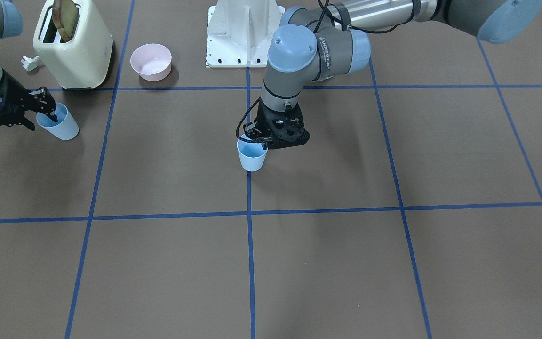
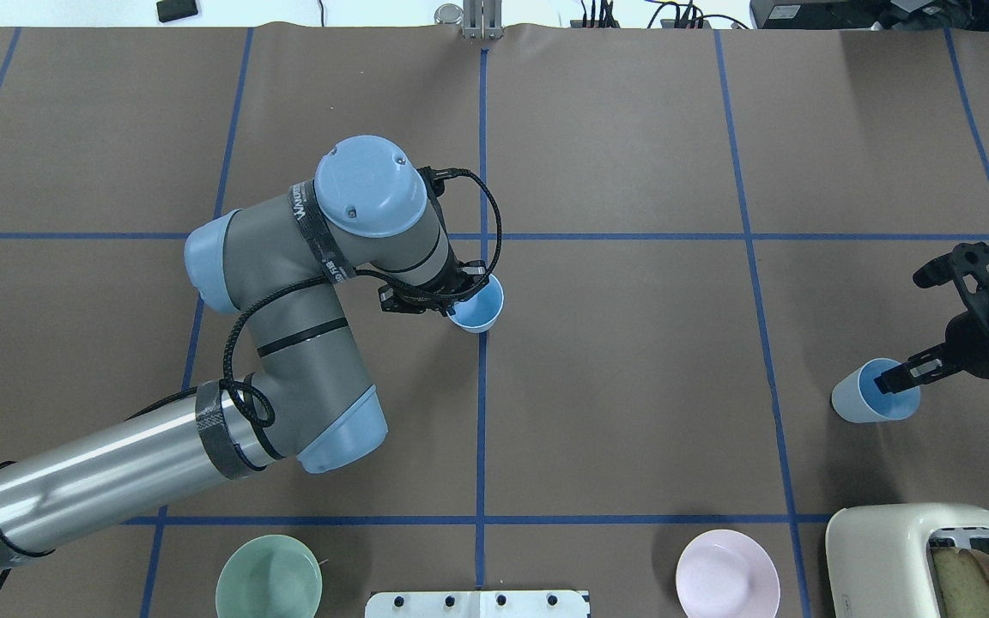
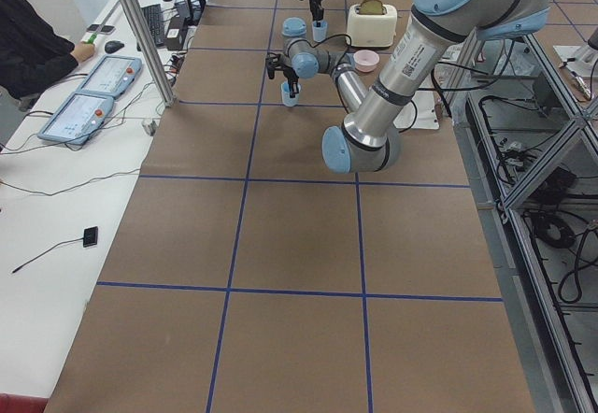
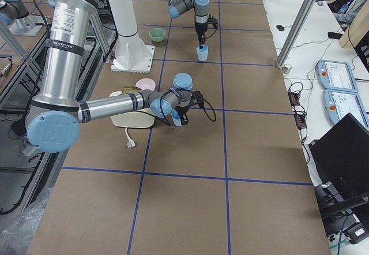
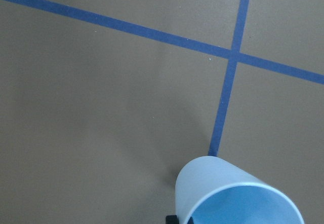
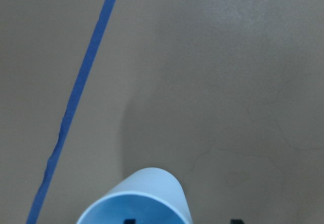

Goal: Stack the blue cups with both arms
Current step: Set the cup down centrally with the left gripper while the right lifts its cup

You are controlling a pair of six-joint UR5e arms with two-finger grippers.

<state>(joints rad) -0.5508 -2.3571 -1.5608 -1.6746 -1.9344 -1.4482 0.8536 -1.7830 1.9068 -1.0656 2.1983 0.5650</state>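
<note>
Closest to your left wrist camera was the rim of the centre cup (image 5: 238, 198), standing on the brown desk (image 1: 327, 273) right at a blue tape line (image 1: 250, 263), out in front of the white pedestal base (image 1: 245, 33). Your left gripper (image 1: 271, 141) sat over that cup's edge with one finger against the outer wall; the gripper was clamped on the cup's wall. Well apart, toward the robot's right, the toaster-side cup (image 1: 59, 123) stood with your right gripper (image 2: 907, 375) straddling its wall: fingers set apart, one inside the mouth, the outer one off the wall. Near that cup, on the robot's side of it, stood the cream toaster (image 1: 73, 47) with a bread slice (image 1: 65, 16) in a slot, a white plug (image 1: 30, 62) beside it and the pink bowl (image 1: 151, 61) nearer the pedestal base. The mint-green bowl (image 2: 269, 577) lay under the left arm's reach, near the robot.
</note>
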